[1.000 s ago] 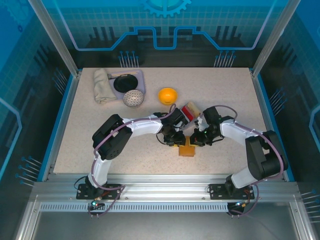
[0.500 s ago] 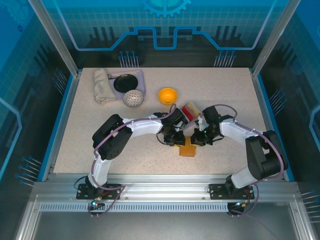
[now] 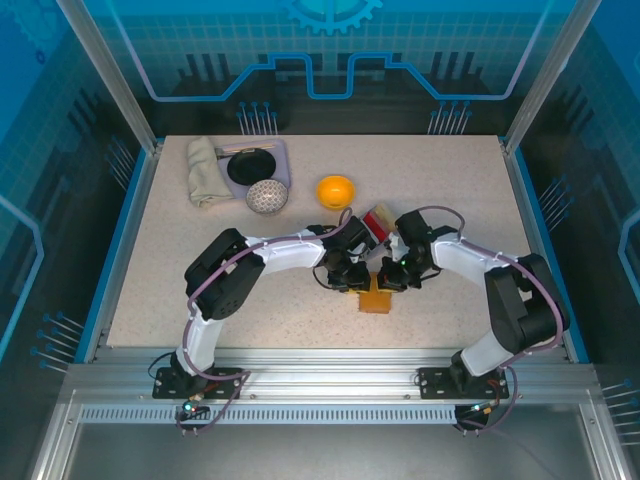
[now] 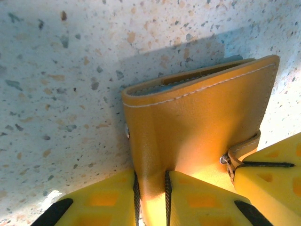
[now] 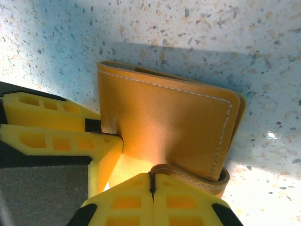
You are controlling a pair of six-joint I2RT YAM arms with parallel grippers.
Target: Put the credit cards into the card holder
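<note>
Two grippers meet at the holder (image 3: pixel 375 298), which sits just right of the table (image 3: pixel 450 180) centre, at 6 o'clock of both. The holder is folded shut. In the left wrist view its long axis runs from 8 to 2 o'clock and its slit edge points to 12 o'clock. In the right wrist view the axis runs from 10 to 4 o'clock. The left gripper (image 3: pixel 349 276) pinches the holder's left edge between its fingers (image 4: pixel 202 200). The right gripper (image 3: pixel 394 275), jaws pressed together, pinches the strap (image 5: pixel 188 176). Contact between holder and table cannot be determined. A red card (image 3: pixel 377 217) shows at 12 o'clock of the holder.
</note>
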